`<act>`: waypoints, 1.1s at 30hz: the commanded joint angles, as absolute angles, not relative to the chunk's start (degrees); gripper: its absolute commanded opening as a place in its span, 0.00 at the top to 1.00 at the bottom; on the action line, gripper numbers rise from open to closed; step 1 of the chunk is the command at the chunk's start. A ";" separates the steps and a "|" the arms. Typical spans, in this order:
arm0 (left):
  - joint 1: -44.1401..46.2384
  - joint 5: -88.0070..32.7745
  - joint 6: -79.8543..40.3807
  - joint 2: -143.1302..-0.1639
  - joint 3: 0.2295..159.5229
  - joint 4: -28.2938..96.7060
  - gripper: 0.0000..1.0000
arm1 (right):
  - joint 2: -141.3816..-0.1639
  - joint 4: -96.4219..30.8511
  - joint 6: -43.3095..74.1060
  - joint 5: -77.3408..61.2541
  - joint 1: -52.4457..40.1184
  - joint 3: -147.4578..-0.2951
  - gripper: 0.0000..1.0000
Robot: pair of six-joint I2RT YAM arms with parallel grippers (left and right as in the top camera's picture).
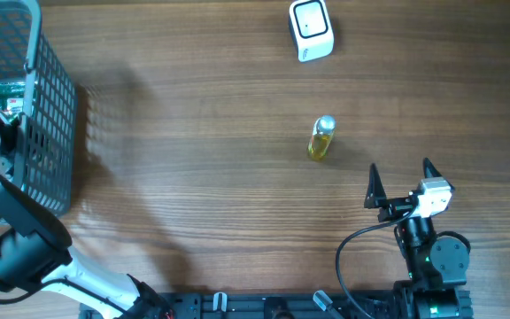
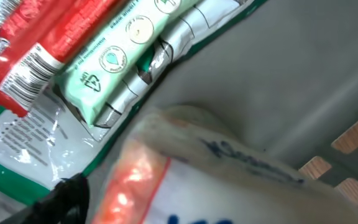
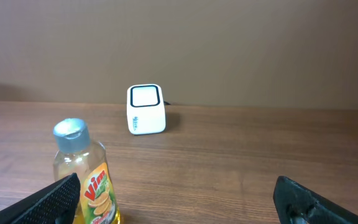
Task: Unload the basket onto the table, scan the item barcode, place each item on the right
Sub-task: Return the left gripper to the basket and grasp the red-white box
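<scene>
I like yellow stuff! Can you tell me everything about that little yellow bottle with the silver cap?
The small clear plastic bottle of yellow liquid stands upright on the brown wooden table. It has a silver-grey cap and a label reading Vim with citrus slices pictured. It sits right of the table's middle, between the white box-shaped scanner and the open right gripper. Only the table touches it.

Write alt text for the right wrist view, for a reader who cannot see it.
A yellow Vim bottle with a grey cap stands upright on a wooden table, lower left. A white scanner sits farther back. The right gripper is open, its fingers framing the bottom corners.
</scene>
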State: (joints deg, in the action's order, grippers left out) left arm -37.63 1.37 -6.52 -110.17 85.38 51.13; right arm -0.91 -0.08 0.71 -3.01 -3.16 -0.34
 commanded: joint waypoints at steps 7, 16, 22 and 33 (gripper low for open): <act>-37.78 0.86 -6.20 -110.34 84.93 50.48 0.48 | -0.80 0.05 0.03 -3.31 -2.92 -0.30 0.00; -37.78 0.86 -6.20 -99.33 93.47 50.74 0.55 | -0.80 0.05 0.03 -3.31 -2.94 -0.30 0.00; -37.71 -1.87 -6.76 -86.52 102.98 47.99 0.55 | -0.80 0.05 0.03 -3.31 -2.92 -0.30 0.00; -23.35 -12.12 -18.52 -71.92 103.46 55.61 0.61 | -0.80 0.05 0.03 -3.31 -2.94 -0.30 0.00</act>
State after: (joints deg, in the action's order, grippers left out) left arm -30.20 -9.85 -16.71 -72.05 102.72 51.55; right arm -0.91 -0.10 0.71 -2.98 -3.16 -0.34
